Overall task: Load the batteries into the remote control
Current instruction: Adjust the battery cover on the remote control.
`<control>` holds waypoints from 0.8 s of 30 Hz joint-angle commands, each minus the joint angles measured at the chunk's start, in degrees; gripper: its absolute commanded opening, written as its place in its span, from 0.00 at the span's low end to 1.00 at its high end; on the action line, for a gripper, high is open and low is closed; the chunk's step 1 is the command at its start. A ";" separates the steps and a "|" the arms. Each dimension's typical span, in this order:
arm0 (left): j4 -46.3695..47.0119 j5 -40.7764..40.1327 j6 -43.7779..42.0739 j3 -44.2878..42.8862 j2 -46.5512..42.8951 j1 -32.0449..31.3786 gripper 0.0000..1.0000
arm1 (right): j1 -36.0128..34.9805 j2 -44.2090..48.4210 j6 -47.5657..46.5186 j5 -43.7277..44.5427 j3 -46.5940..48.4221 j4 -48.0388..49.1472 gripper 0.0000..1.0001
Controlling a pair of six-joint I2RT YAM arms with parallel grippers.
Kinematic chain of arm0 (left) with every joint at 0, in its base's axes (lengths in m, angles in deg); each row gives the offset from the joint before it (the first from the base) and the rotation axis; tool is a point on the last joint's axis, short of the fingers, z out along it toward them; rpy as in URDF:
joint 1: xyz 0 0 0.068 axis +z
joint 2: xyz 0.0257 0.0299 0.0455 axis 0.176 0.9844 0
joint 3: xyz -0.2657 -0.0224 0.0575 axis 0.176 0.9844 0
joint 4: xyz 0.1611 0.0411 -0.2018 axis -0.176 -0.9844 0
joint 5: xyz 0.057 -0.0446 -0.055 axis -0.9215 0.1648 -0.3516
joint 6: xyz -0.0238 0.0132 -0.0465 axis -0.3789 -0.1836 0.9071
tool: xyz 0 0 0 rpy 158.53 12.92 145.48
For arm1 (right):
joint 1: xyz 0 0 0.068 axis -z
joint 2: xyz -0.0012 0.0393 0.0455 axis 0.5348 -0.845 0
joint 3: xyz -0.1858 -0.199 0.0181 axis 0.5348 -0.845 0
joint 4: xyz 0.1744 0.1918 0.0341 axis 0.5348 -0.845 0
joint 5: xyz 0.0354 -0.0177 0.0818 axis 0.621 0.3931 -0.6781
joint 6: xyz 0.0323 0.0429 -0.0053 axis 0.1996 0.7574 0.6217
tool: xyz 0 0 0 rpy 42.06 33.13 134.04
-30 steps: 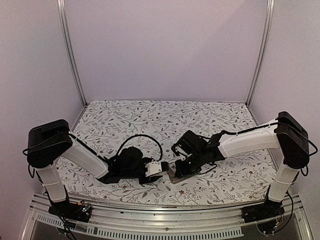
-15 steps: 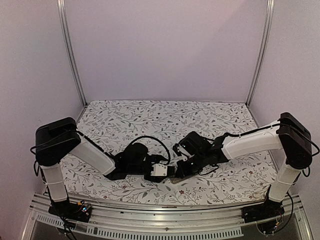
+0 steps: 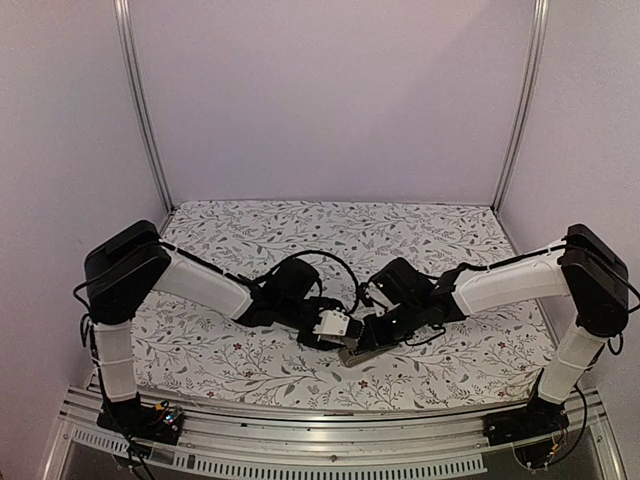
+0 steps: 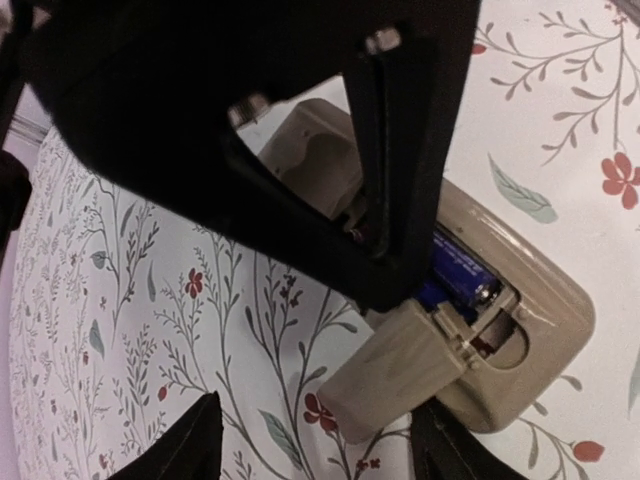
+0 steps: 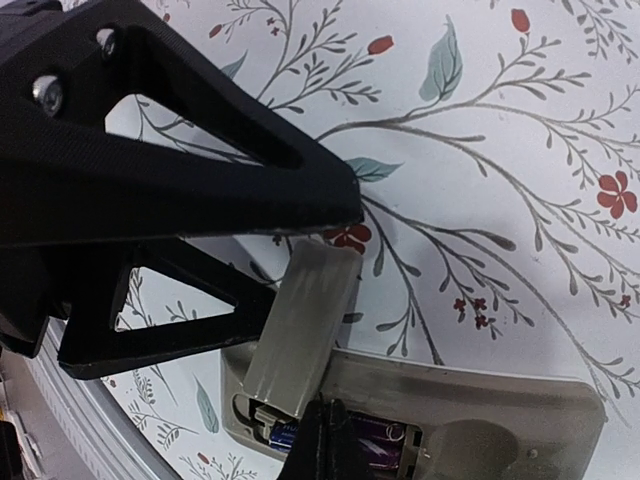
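The remote control point(image 3: 358, 352) lies back up on the floral cloth, its grey-tan shell point(image 4: 545, 300) facing up. Its battery cover point(image 4: 400, 370) point(image 5: 300, 330) stands swung open off one end. A dark blue battery point(image 4: 465, 280) point(image 5: 440, 448) lies in the open compartment; how many are in there I cannot tell. My right gripper point(image 5: 325, 445) point(image 3: 374, 335) is shut, with its tips down in the compartment on the battery. My left gripper point(image 4: 320, 450) point(image 3: 338, 328) is open, its fingertips on either side of the cover without gripping it.
Both grippers crowd the same spot near the front middle of the patterned table point(image 3: 300, 240). The right gripper's black fingers point(image 4: 400, 200) hide part of the compartment in the left wrist view. Metal frame posts point(image 3: 140, 100) stand at the back corners.
The left arm has swung right until its gripper reaches the remote, and its jaws stand wider apart. The right gripper has stayed shut on the remote, shifting slightly right.
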 commanded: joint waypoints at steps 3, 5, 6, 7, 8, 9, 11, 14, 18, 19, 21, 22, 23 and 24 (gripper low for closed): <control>-18.53 8.21 -0.30 -1.25 2.92 0.29 0.64 | -0.09 -4.69 -1.19 2.36 -4.87 -5.95 0.00; -17.36 7.37 0.90 -2.09 3.93 -0.33 0.64 | 0.03 -5.26 -1.30 2.04 -4.87 -5.56 0.00; -16.49 6.48 1.41 -2.14 4.25 -0.46 0.64 | 0.11 -5.38 -1.40 1.95 -4.90 -5.40 0.00; -15.77 5.61 1.45 -1.91 4.49 -0.61 0.63 | 0.12 -5.52 -1.41 1.90 -4.98 -5.32 0.00; -14.93 4.71 1.26 -1.48 4.51 -0.61 0.63 | 0.12 -5.46 -1.41 1.85 -5.12 -5.27 0.00; -14.58 3.95 0.79 -0.81 4.32 -0.59 0.62 | 0.20 -5.42 -1.40 1.79 -5.31 -5.10 0.00; -11.85 2.50 -0.34 0.28 3.94 -0.61 0.59 | 0.21 -4.99 -1.26 1.60 -5.65 -4.84 0.00; -9.17 1.34 -0.58 0.79 4.12 -0.59 0.50 | 0.21 -4.76 -1.08 1.28 -5.58 -4.49 0.00; -5.63 0.52 -0.28 2.24 4.30 -1.06 0.49 | 0.24 -4.96 -0.89 1.03 -5.60 -4.17 0.00; -5.08 0.64 -0.27 2.72 4.19 -1.22 0.50 | 0.21 -5.04 -0.82 0.91 -5.74 -4.13 0.00; -4.94 1.20 -0.33 2.74 4.61 -1.46 0.51 | 0.29 -5.19 -0.56 0.60 -6.00 -3.96 0.00; -5.06 1.46 -0.23 2.35 4.95 -1.55 0.51 | 0.22 -5.23 -0.47 0.43 -6.16 -3.88 0.00; -5.56 1.80 -0.07 1.45 5.36 -1.74 0.52 | 0.24 -5.24 -0.37 0.24 -6.29 -3.86 0.00; -6.27 2.05 0.17 0.75 5.86 -1.99 0.52 | 0.25 -4.88 -0.27 0.10 -6.46 -3.84 0.00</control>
